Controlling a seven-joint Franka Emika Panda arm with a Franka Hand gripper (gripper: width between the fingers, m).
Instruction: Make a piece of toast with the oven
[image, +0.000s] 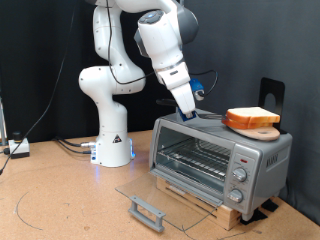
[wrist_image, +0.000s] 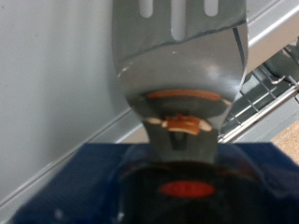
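- The oven (image: 220, 160) sits on the tabletop (image: 60, 200) with its glass door (image: 165, 195) folded down flat and its rack bare, so the loading step looks unfinished.
- The hand (image: 190, 108) hovers over the oven's top near its back edge; I cannot tell its grip width.
- The piece of toast (image: 252, 117) rests on a wooden board (image: 262, 130) atop the oven, just beside the hand, towards the exterior view's right.
- A spatula blade (wrist_image: 177, 56) fills the wrist view.
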